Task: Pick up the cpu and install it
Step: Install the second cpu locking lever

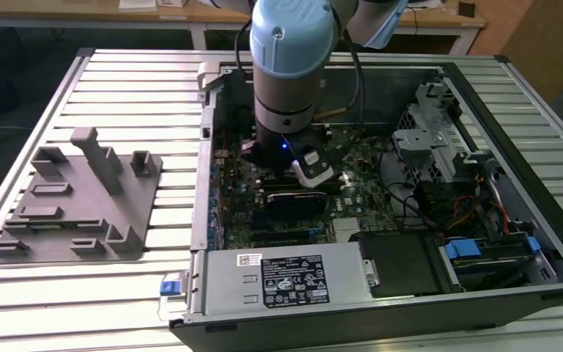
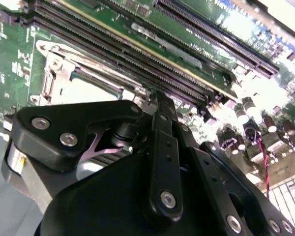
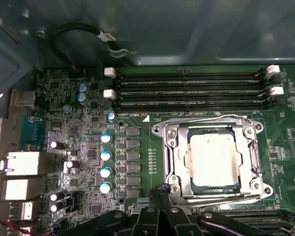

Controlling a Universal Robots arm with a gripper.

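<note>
Slatted metal worktop in a room with wooden desks behind

In the exterior view the worktop [image 1: 115,88] is built of pale ribbed aluminium slats with a silver frame at its edges. Beyond its far edge stands a light wooden desk [image 1: 86,16] on white legs, above dark floor [image 1: 8,73]. A brown wooden panel [image 1: 545,37] fills the exterior view's right corner.

A grey plastic fixture [image 1: 71,205] lies at the left of the exterior view on a slatted metal table [image 1: 135,88], beside an open computer case [image 1: 380,293] holding a green motherboard [image 3: 137,162].
</note>
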